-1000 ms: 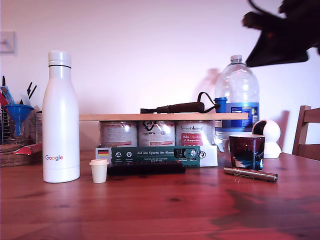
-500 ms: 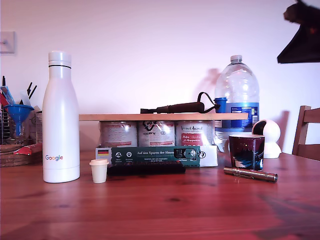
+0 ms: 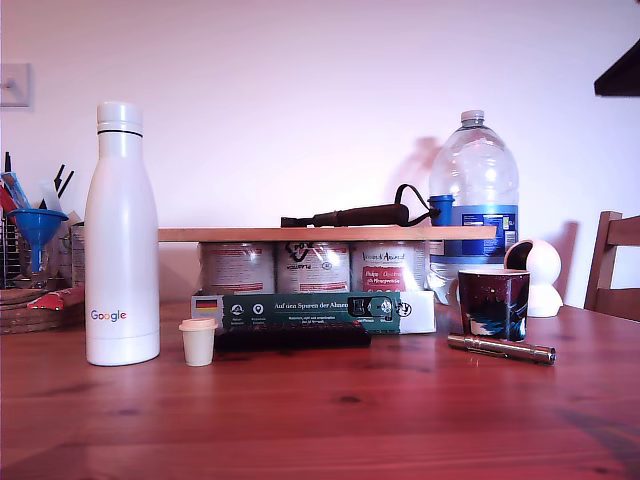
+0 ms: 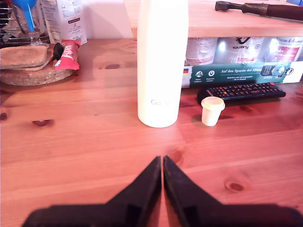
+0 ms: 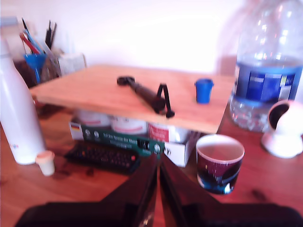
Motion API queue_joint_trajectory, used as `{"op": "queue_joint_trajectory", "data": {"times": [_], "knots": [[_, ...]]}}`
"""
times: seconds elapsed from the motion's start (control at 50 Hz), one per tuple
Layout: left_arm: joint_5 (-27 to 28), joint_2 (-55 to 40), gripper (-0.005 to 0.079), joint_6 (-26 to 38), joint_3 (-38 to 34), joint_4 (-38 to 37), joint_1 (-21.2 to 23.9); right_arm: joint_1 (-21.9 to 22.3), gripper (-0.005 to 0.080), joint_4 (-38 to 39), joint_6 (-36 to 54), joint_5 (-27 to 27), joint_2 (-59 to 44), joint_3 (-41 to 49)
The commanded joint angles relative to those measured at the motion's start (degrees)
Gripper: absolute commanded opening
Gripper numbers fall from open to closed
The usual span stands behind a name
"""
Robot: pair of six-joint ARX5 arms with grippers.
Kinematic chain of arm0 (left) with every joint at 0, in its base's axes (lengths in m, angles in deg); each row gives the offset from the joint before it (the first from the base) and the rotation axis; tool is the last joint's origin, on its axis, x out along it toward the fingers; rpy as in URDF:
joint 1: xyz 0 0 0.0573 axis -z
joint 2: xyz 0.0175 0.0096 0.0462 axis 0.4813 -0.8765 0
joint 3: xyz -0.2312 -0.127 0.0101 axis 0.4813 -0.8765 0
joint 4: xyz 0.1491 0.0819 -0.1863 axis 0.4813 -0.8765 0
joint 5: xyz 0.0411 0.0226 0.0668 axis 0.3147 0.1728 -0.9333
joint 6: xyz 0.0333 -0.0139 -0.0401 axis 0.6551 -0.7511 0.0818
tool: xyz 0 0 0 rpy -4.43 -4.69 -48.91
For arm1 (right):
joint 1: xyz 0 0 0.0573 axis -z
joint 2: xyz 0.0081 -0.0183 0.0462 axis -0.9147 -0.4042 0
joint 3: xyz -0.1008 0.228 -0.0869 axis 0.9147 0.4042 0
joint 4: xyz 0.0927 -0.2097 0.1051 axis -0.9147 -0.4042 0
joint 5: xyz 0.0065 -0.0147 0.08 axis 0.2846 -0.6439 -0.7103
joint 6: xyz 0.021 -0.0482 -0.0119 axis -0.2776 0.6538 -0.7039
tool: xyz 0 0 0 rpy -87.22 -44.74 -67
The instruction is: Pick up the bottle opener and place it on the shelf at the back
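Already up on the shelf (image 3: 230, 234), just right of centre in the exterior view: the bottle opener (image 3: 350, 215), lying flat along the plank, ring head toward that view's left, cord loop toward its right, near a blue cap (image 5: 204, 90). Probably light and rigid (wood and metal, by the look), nothing fragile. Best taken across the brown handle, the thickest and least slippery part; less well at the thin metal head, and not at all by the limp cord. Likely to roll a little if nudged.

Around it, going down in size: pale wall (image 3: 300, 100) filling the upper frame; reddish tabletop (image 3: 330, 430) across the bottom, flat and bare in the foreground; big water bottle (image 3: 474, 190) right of centre, at the shelf's end (touching or not, cannot tell); white flask (image 3: 121, 240) at left; tins (image 3: 315, 268) propping the plank, so better treated as a loose shelf than a fixed one; dark mug (image 3: 493, 302); silver cylinder (image 3: 500, 348) at lower right.

Then my first gripper (image 4: 161, 160): pinched together on nothing, above bare table in front of the flask. Likewise my second gripper (image 5: 158, 161): jaws together, empty, facing shelf and mug. Only a dark scrap of an arm (image 3: 620, 78) in the exterior view's upper right corner.
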Motion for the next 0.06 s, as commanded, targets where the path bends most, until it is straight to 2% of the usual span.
{"op": "queue_joint_trajectory", "data": {"times": [0.0,0.04], "knots": [[0.0,0.5,-0.0024,0.0,-1.0,0.4,-0.1,-0.3,-0.0013,0.1,0.4,0.0,0.6,1.2],[0.0,0.5,-0.0024,0.0,-1.0,0.4,-0.1,-0.3,-0.0012,0.0,0.4,0.0,0.9,1.2]]}}
